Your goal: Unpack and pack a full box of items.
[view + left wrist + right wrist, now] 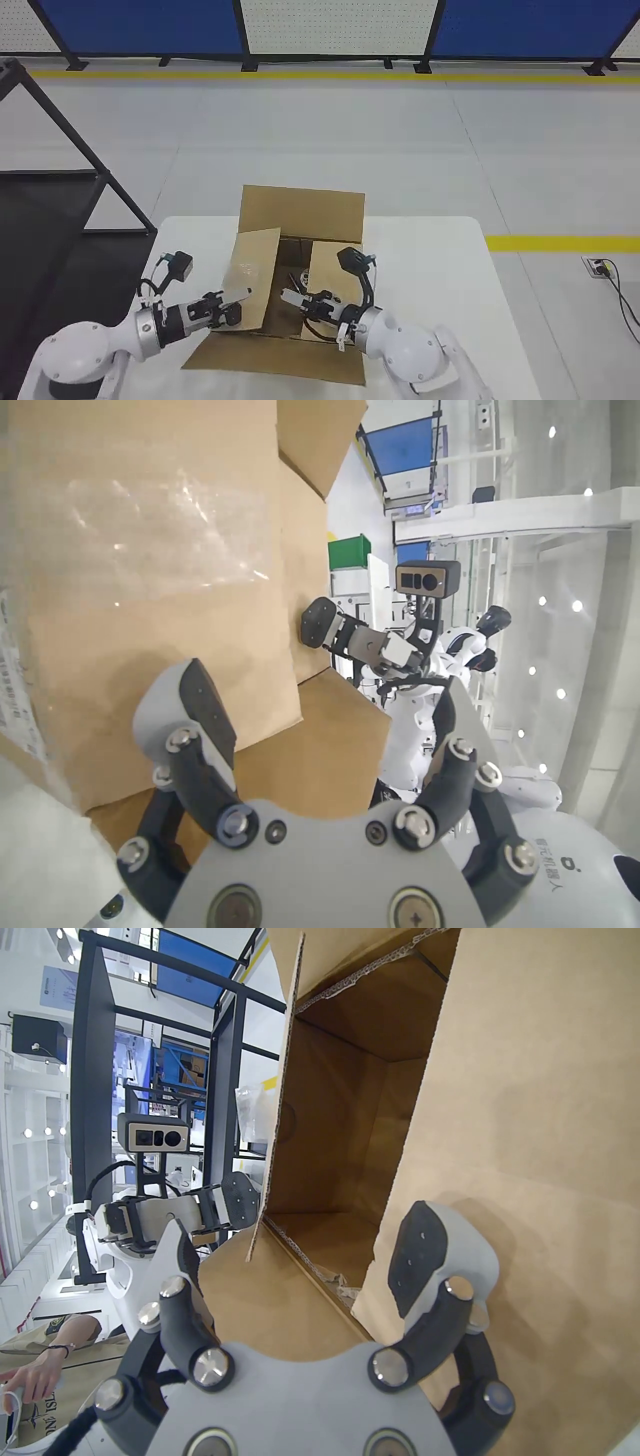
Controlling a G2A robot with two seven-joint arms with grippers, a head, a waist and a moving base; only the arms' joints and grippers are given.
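Cardboard box (340, 1138) stands open on the white desk (440, 280), its near flap (290, 355) folded out flat toward the robot. Just outside the raised left flap (252, 278) sits the left gripper (325, 710), released and empty. At the opening's near edge, between that flap and the right flap (330, 265), hangs the right gripper (300, 1248), also released and empty. Beyond, the far flap (302, 208) leans back

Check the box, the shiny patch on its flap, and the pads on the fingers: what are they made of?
Box: corrugated cardboard, matte brown; fluting shows along cut edges.
Patch: probably clear plastic tape or film, glossy, wrinkled glints.
Fingers: dark matte pads, likely rubber, dimpled; pale shells look like plastic.
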